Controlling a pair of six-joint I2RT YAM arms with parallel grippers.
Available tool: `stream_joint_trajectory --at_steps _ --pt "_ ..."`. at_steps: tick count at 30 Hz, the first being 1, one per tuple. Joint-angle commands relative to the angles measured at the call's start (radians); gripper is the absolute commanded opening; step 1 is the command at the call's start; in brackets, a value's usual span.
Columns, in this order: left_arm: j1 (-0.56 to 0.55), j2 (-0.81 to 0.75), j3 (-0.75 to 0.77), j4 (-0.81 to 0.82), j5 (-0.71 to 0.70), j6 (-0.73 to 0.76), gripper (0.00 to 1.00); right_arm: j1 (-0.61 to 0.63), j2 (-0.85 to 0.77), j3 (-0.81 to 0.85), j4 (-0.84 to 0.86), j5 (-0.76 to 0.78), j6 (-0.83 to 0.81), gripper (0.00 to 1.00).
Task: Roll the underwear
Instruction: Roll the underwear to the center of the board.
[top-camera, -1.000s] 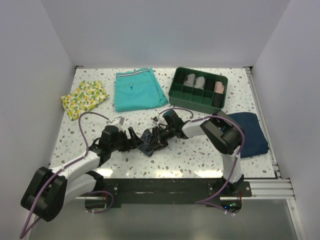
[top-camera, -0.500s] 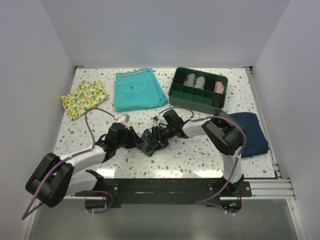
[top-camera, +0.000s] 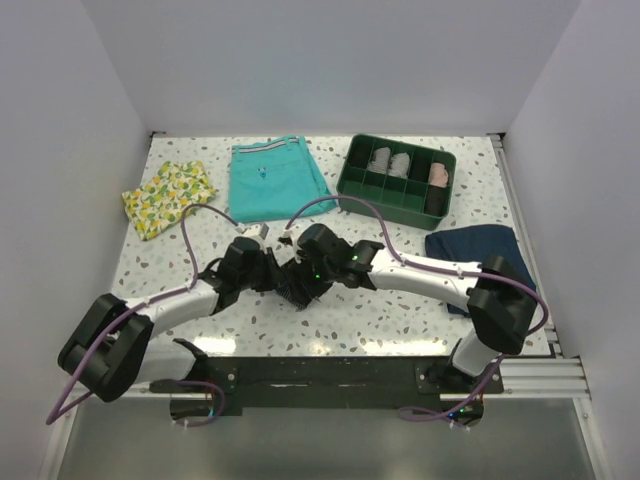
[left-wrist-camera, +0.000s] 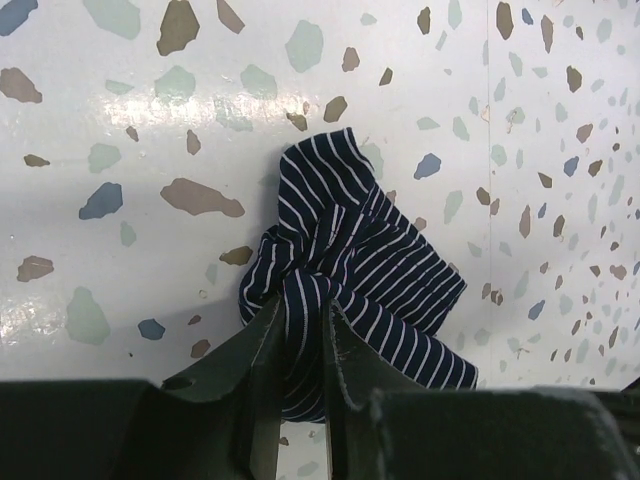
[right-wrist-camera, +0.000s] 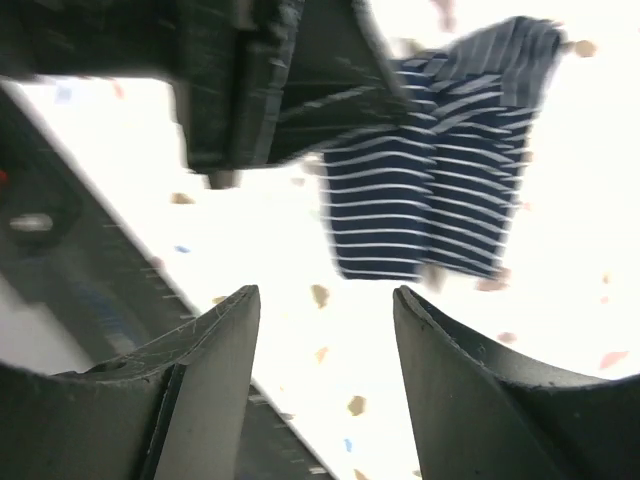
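Left hand (left-wrist-camera: 298, 335) pinches the underwear (left-wrist-camera: 355, 265) at its 9 o'clock edge; right hand (right-wrist-camera: 325, 298) gapes empty. Soft, light, floppy cloth; likely unrolls unless gripped through all bunched layers.

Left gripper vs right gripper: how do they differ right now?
Left gripper has its jaws nearly closed, pinching the striped underwear; right gripper has its jaws apart with nothing between them. Left touches the cloth; right sits clear, the cloth beyond its fingertips. Both point at the underwear from opposite sides.
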Motion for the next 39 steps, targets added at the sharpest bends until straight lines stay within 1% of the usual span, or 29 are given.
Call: stream_joint_trajectory --at_steps 1,4,9,12,18,21,26,30,32,34,35,37,39 --pt "-0.005 0.018 0.027 -0.077 -0.025 0.069 0.16 0.017 0.015 0.001 -0.052 0.241 -0.154 0.60" --pt "-0.005 0.028 0.032 -0.077 -0.016 0.068 0.15 0.029 0.023 -0.014 -0.003 0.268 -0.182 0.60" --pt "-0.005 0.049 0.032 -0.081 -0.008 0.059 0.15 0.040 0.001 -0.065 0.139 0.235 -0.192 0.60" --pt "-0.005 0.060 0.032 -0.077 -0.002 0.049 0.15 0.043 0.004 -0.082 0.188 0.203 -0.189 0.60" --pt "-0.005 0.087 0.044 -0.090 -0.005 0.037 0.11 0.060 0.046 -0.074 0.233 0.176 -0.180 0.60" --pt "-0.005 0.094 0.046 -0.088 -0.001 0.036 0.10 0.067 0.079 -0.056 0.227 0.167 -0.179 0.60" --pt "-0.005 0.097 0.050 -0.090 0.002 0.032 0.10 0.089 0.115 -0.065 0.227 0.199 -0.173 0.60" --pt "-0.003 0.104 0.053 -0.091 0.010 0.031 0.10 0.090 0.125 -0.111 0.245 0.232 -0.156 0.58" --pt "-0.005 0.107 0.053 -0.090 0.018 0.034 0.10 0.092 0.133 -0.123 0.251 0.247 -0.142 0.51" --pt "-0.005 0.107 0.053 -0.093 0.022 0.034 0.10 0.092 0.145 -0.135 0.253 0.247 -0.134 0.42" --pt "-0.005 0.106 0.057 -0.094 0.022 0.034 0.10 0.092 0.150 -0.138 0.256 0.248 -0.131 0.36" --pt "-0.005 0.100 0.060 -0.099 0.027 0.039 0.11 0.092 0.159 -0.147 0.256 0.239 -0.124 0.33" --pt "-0.005 0.083 0.066 -0.102 0.029 0.039 0.16 0.092 0.173 -0.154 0.259 0.232 -0.117 0.26"
